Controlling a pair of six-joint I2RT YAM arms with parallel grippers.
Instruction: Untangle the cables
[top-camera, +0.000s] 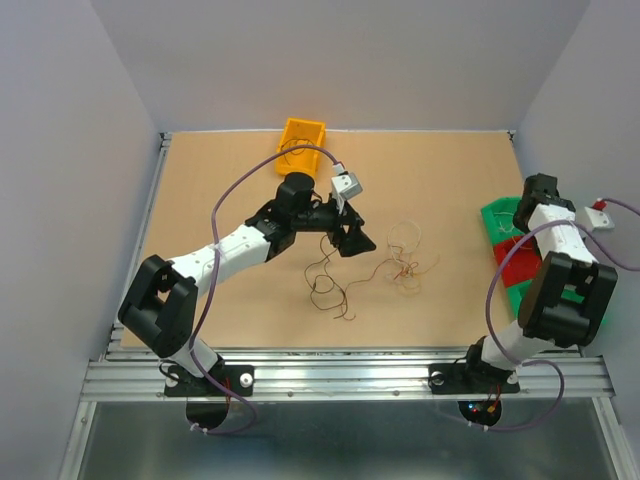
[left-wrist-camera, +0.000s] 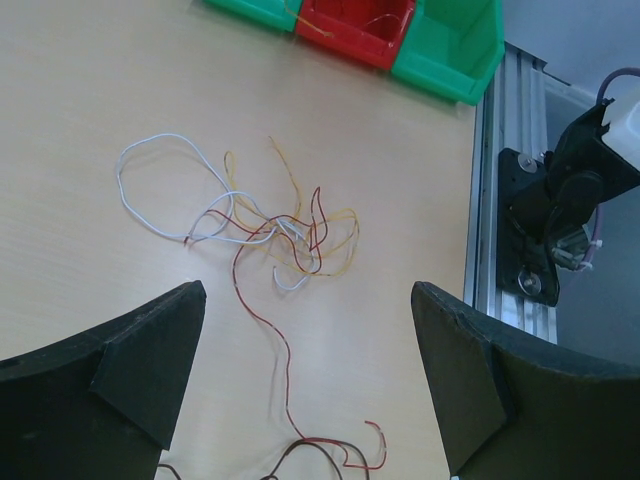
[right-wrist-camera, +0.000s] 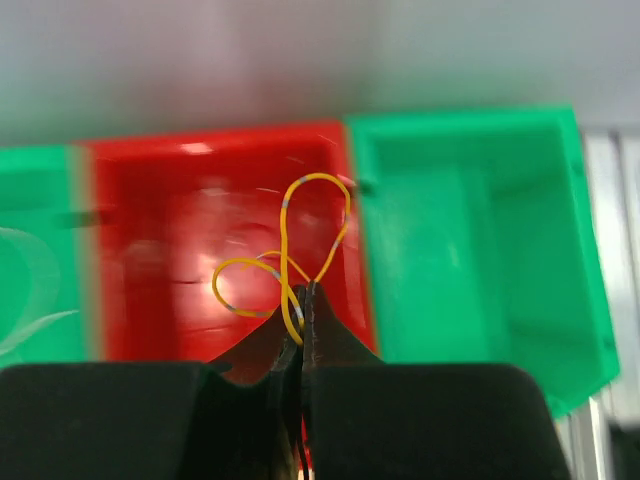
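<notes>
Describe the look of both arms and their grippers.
The left arm and right arm have white links between bulky black joints, with a purple cable looping alongside each. The left gripper and right gripper have matte black, wedge-shaped fingers.

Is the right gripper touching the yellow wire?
Touching. The right wrist view shows the right gripper pinching the yellow wire, with the red bin behind it.
</notes>
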